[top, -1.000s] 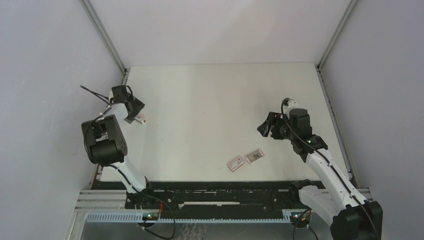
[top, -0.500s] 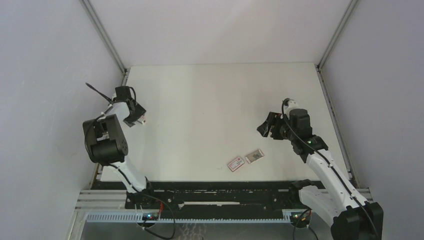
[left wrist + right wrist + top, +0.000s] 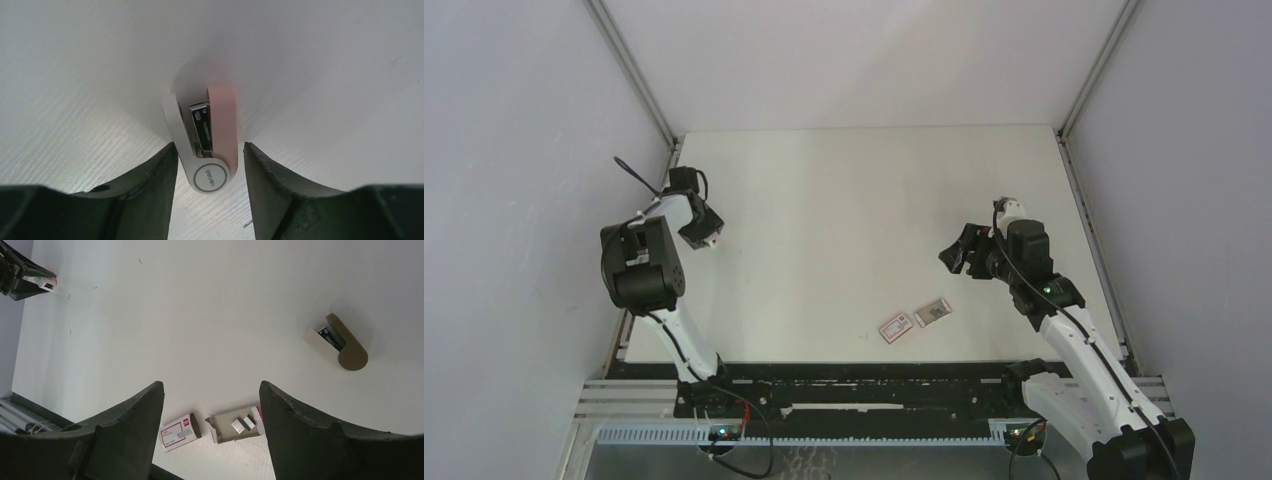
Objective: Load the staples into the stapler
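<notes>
The stapler (image 3: 207, 145), small with a white base and a pink top, lies on its side on the white table at the far left. My left gripper (image 3: 210, 146) is open and straddles its hinge end; the left finger (image 3: 155, 180) is almost against the white base, and a gap shows at the right finger. Seen from the top, the left gripper (image 3: 706, 234) hides the stapler. The staples (image 3: 243, 424) are two silvery blocks in a pale open tray (image 3: 222, 432) near the front edge. My right gripper (image 3: 210, 386) hangs open above the table, holding nothing.
A white sleeve with a red label (image 3: 177, 435) lies left of the tray, and shows from above as the sleeve (image 3: 895, 326). A second small stapler-shaped thing with a tan top (image 3: 342, 345) lies on the table in the right wrist view. Grey walls enclose the table.
The left gripper has swung a little to the right and settled over the stapler, and its jaws have narrowed around it. The right arm has stayed still.
</notes>
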